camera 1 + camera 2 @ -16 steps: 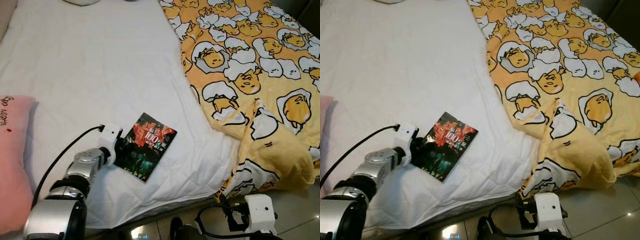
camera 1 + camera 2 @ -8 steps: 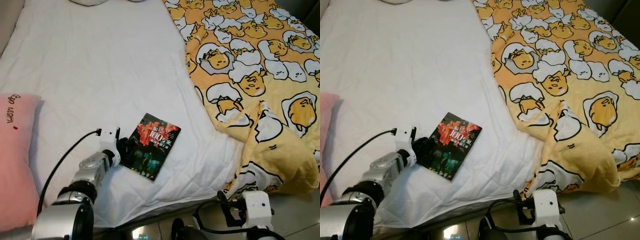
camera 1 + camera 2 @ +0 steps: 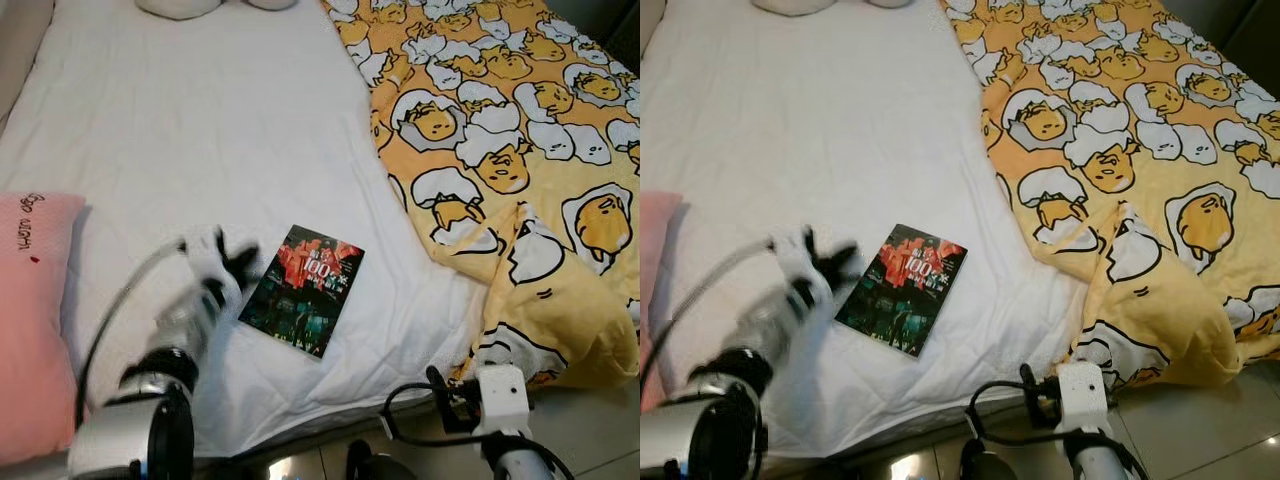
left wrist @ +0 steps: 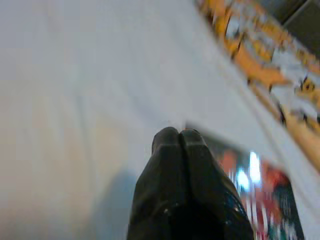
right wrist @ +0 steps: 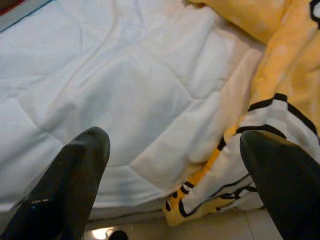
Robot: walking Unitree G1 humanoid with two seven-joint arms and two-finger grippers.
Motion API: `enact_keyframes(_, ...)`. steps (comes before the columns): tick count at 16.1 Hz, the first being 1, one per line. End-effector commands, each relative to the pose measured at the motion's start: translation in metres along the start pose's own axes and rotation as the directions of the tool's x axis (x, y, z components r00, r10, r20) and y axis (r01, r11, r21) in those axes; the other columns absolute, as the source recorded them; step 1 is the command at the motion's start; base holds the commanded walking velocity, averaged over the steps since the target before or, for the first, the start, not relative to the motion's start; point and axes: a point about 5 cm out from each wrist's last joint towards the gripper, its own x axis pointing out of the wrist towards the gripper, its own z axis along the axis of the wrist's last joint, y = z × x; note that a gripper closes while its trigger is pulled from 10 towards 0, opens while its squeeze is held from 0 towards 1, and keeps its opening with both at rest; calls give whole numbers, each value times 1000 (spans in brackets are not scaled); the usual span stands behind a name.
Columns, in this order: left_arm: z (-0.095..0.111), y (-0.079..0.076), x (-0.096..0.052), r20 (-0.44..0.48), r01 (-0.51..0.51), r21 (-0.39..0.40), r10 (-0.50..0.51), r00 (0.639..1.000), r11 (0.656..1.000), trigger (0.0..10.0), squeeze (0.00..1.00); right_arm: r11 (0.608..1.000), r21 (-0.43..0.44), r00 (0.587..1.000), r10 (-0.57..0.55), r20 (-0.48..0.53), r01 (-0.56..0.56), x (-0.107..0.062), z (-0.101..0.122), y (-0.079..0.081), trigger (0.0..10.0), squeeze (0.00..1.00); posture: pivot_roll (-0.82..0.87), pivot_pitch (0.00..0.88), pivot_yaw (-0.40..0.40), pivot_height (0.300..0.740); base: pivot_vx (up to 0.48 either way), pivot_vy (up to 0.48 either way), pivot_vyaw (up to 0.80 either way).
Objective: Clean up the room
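Book flat on bed; left gripper closed, empty, beside it.

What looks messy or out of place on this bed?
A book lies loose and at a slant on the white sheet, near the foot edge beside the robot's left gripper. The yellow blanket is bunched to one side, a corner spilling over the edge. A pink pillow sits at the side.
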Motion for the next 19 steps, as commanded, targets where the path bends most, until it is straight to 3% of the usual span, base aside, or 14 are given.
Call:
enact_keyframes(1, 2, 3, -2, 13, 3, 18, -3, 1000, 1000, 0, 0, 1000, 2, 1000, -19, -8, 19, -1, -5, -3, 10000, 0, -13, 130, -23, 740, 0, 0, 0)
enact_keyframes(4, 0, 7, -6, -14, -68, 237, 73, 997, 969, 0, 0, 999, 19, 999, -29, 19, 29, 8, 0, -3, 10000, 0, 3, 121, -20, 740, 0, 0, 0)
enact_keyframes(5, -14, 1, -8, -70, -28, 397, 60, 996, 917, 10000, 1000, 992, 114, 998, -53, 39, 49, 14, 5, -2, 10000, 0, 12, 116, -22, 740, 0, 0, 0)
enact_keyframes(6, -21, 0, -10, -86, -13, 441, 56, 995, 897, 10000, 1000, 982, 182, 998, -58, 26, 52, 16, 3, -1, 10000, 0, 9, 117, -20, 740, 0, 0, 0)
enact_keyframes(7, -26, 1, -13, -90, -15, 422, 59, 994, 906, 10000, 1000, 980, 194, 999, -46, 27, 40, 15, 1, 0, 10000, 0, 10, 116, -19, 740, 0, 0, 0)
enact_keyframes(9, -33, 1, -20, -81, -11, 465, 55, 995, 885, 10000, 1000, 979, 201, 1000, -22, 22, 17, 13, -3, 2, 10000, 0, 9, 109, -12, 740, 0, 0, 0)
enact_keyframes(10, -35, 0, -22, -52, -45, 419, 73, 996, 907, 10000, 1000, 980, 199, 1000, -22, 15, 19, 13, -6, 1, 10000, 0, 10, 103, -10, 740, 0, 0, 0)
enact_keyframes(13, -50, -14, -21, -75, -6, 441, 43, 996, 897, 10000, 1000, 973, 230, 1000, -19, -3, 20, 18, -10, 2, 10000, 0, 10, 86, -3, 740, 0, 0, 0)
enact_keyframes(17, -73, -29, -19, -240, 146, 421, -46, 970, 895, 10000, 1000, 978, 207, 1000, -9, 10, 6, 18, -9, 0, 10000, 0, -6, 83, -12, 740, 0, 0, 0)
enact_keyframes(18, -74, -32, -17, -259, 160, 455, -42, 965, 876, 10000, 1000, 989, 143, 999, 26, 41, -32, 15, -5, 1, 10000, 0, -7, 94, -20, 740, 0, 0, 0)
enact_keyframes(19, -70, -31, -14, -232, 111, 458, -2, 973, 882, 10000, 1000, 987, 148, 997, 59, 54, -66, 15, -3, 4, 10000, 0, -6, 96, -21, 740, 0, 0, 0)
